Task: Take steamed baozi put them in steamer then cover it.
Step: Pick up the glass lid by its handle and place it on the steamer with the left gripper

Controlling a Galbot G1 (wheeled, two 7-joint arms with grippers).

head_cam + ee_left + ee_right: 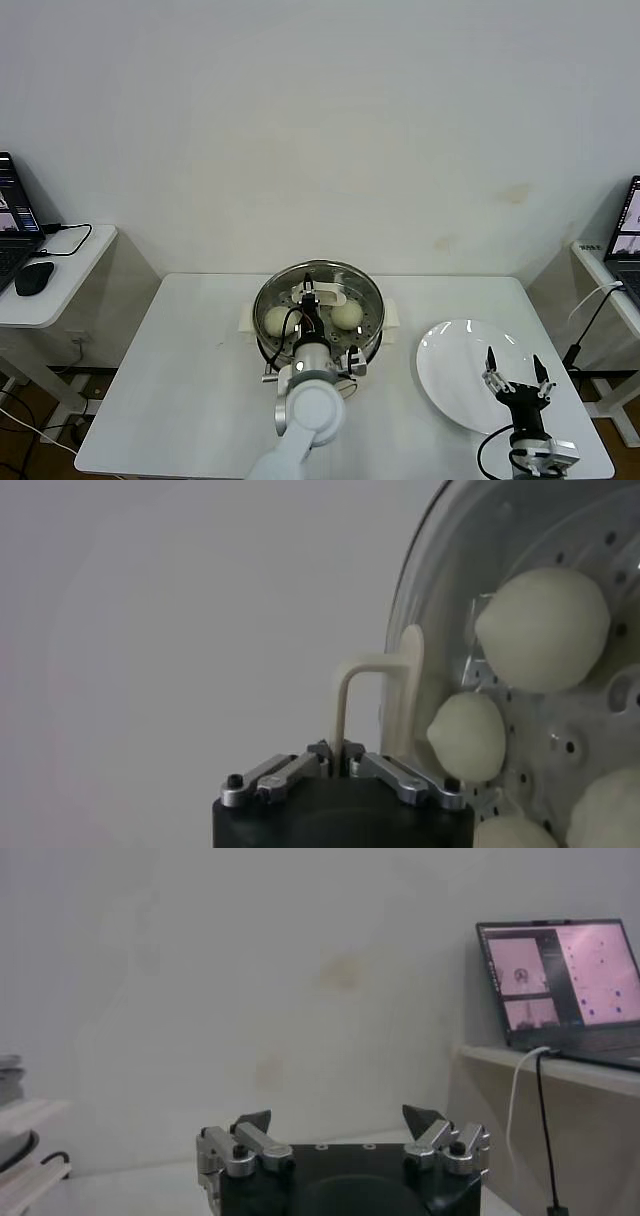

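From the head view we see the left pincer [312, 297] clamped on the handle of the cover [318, 300], which sits over the steamer [375, 340] at the middle of the desk [180, 380]. The steamed baozi [346, 314] lie under the glass. The right pincer [515, 372] hangs apart over a white plate [450, 370].

In the left wrist view, the fingers pinch the cream handle [380, 695]; buns show through the lid.

In the right wrist view, the fingertips [255, 1120] stand wide, with a laptop [560, 983] off to one side.

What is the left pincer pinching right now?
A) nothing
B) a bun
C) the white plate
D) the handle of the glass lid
D: in the left wrist view the left pincer is shut on the lid's cream handle, with the buns behind the glass.
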